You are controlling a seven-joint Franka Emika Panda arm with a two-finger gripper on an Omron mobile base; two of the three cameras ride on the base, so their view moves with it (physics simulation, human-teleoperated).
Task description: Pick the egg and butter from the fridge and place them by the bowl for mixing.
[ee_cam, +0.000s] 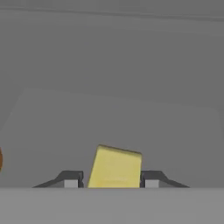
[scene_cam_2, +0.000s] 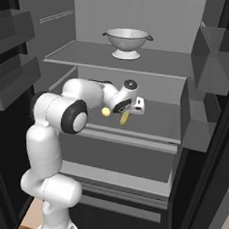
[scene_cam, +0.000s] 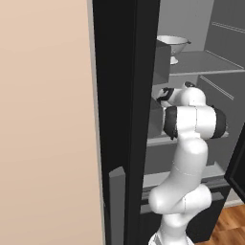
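The fridge (scene_cam_2: pixel 149 124) stands open, and my arm reaches in over its middle shelf. My gripper (scene_cam_2: pixel 125 115) is shut on the butter (scene_cam_2: pixel 124 119), a small yellow block low over the shelf. In the hand view the butter (ee_cam: pixel 114 168) sits tilted between the two fingertips (ee_cam: pixel 72 179), which press on both its sides. The egg (scene_cam_2: pixel 106 112), a small pale orange ball, lies on the same shelf just left of the gripper and shows at the left edge of the hand view (ee_cam: pixel 1 158). The bowl is out of view.
A white footed colander (scene_cam_2: pixel 127 41) stands on the shelf above the gripper, also seen from the left (scene_cam: pixel 172 45). Grey door bins (scene_cam_2: pixel 210 55) hang on the right. A black fridge wall (scene_cam: pixel 124 95) borders the opening on the left, with beige wall beyond it.
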